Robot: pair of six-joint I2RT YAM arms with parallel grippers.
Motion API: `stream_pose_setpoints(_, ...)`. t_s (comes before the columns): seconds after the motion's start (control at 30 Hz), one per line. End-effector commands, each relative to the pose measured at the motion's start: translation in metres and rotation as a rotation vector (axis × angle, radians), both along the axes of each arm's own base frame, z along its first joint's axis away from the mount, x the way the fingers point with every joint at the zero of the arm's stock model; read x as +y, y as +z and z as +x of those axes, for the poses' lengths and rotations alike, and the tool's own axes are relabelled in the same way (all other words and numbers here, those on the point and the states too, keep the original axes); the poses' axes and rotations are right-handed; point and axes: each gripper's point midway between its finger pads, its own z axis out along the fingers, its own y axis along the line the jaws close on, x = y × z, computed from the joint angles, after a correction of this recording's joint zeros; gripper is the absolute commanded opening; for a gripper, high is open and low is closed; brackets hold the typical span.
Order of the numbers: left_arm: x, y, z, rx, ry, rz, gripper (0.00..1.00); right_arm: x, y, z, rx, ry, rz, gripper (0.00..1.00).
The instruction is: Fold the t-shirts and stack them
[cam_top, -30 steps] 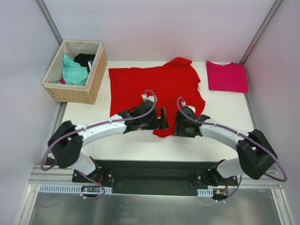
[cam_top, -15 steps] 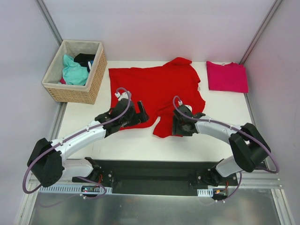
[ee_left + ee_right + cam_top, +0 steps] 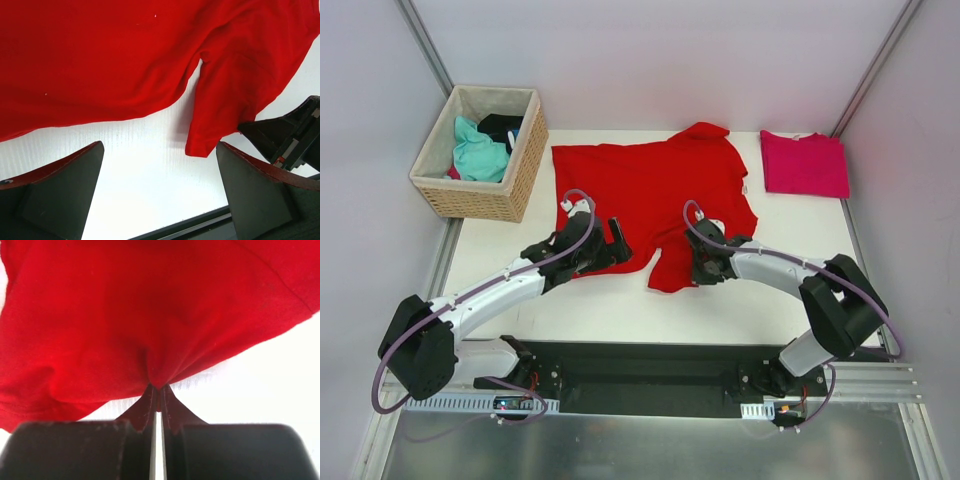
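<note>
Right gripper (image 3: 156,390) of mine is pinched fully shut on a tuck of the red t-shirt (image 3: 150,315) at its near edge; the shirt lies spread across the table (image 3: 600,310), the folded pink t-shirt (image 3: 804,163) well apart at the far right corner. Left gripper (image 3: 159,150) hangs wide open and empty close by the near hem, so I judge it should bite that hem squarely first, then both holds should rise evenly and low, without dragging the rest askew.

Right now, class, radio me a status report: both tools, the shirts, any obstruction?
Left tool open, empty, at near edge of red t-shirt. Right tool shut on its edge. Pink t-shirt folded, far right. Basket far left, not obstructing.
</note>
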Motion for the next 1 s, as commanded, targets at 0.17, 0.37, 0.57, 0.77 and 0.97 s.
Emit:
stream_pose_setpoints(0.17, -0.003, -0.003, -0.001, 0.027, -0.001, -0.028, 0.95, 0.007, 0.072, 0.028, -0.132, 0.032, -0.007, 0.01)
stream_pose_setpoints(0.37, -0.007, -0.004, 0.0, 0.033, -0.01, -0.04, 0.95, 0.022, 0.093, 0.051, -0.169, 0.046, -0.006, 0.01)
stream_pose_setpoints(0.57, -0.008, -0.004, -0.001, 0.035, -0.02, -0.042, 0.95, 0.046, 0.054, 0.073, -0.118, 0.064, -0.015, 0.49)
stream_pose_setpoints(0.77, -0.008, -0.004, -0.002, 0.035, -0.027, -0.042, 0.95, 0.048, 0.032, 0.078, -0.092, 0.06, -0.046, 0.98)
stream_pose_setpoints(0.97, -0.013, -0.007, -0.001, 0.043, -0.039, -0.046, 0.96, 0.022, 0.07, 0.065, -0.181, 0.038, -0.058, 0.99)
